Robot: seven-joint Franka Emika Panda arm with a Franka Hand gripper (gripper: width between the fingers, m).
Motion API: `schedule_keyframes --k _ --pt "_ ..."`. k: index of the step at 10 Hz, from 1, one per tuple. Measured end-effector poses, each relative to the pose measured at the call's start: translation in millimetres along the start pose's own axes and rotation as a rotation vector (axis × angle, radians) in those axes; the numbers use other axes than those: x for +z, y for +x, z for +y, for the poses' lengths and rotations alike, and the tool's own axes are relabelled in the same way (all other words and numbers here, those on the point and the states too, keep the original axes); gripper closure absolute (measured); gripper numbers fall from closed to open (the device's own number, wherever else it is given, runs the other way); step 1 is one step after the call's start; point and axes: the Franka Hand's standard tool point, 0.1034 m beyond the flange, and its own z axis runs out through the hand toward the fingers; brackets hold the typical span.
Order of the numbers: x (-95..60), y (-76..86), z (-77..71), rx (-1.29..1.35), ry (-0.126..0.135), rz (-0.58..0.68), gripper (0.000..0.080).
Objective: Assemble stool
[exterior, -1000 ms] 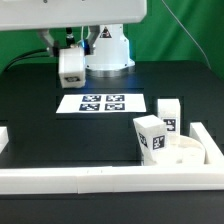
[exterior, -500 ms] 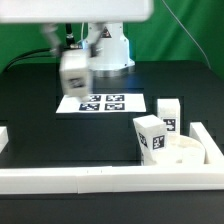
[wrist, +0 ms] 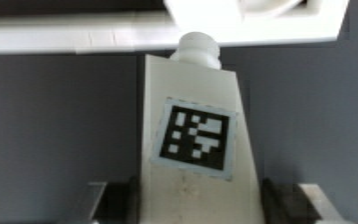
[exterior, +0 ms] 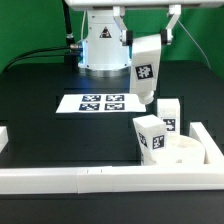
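The arm has swung across the table. A second ago it carried the leg block off by the robot base, far from the seat and on the exterior view's left; now the held leg block (exterior: pixel 146 72) hangs in the air above and just behind the seat (exterior: pixel 183 152), tilted. The gripper (wrist: pixel 206 202) is clenched on that block, a finger pressed to each side, with the peg end (wrist: pixel 197 46) pointing away from the wrist.

The seat itself has not stirred. It sits in the corner of the border rails (exterior: pixel 60 179), with one fitted leg (exterior: pixel 152 136) standing up from its near rim. A second fitted leg (exterior: pixel 168 112) stands up from the seat's far rim.

I'd say this is the carry stage for the third leg. Next the block must be brought upright, its peg lined up over a free socket in the seat, clear of the fitted legs, then pressed down. I cannot make out the sockets from here.
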Motion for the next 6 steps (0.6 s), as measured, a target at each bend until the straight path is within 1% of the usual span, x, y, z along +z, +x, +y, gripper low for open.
schedule_keyframes --k 1,2,3,4,5,6 --pt "1.6 -1.6 -1.7 -0.005 0.002 0.053 0.0477" --pt "2.6 -4.4 -3.0 -0.007 0.002 0.03 0.0477" --pt "0.4 -4.6 -20.0 -0.014 0.004 0.033 0.0477" --pt "-0.1 -6.9 -34.6 -0.095 0.003 0.033 0.0477" --pt "1.7 -9.8 -39.8 -0.119 -0.004 0.024 0.0477" --pt "8.1 -18.6 -53.7 -0.181 -0.014 0.019 0.0477"
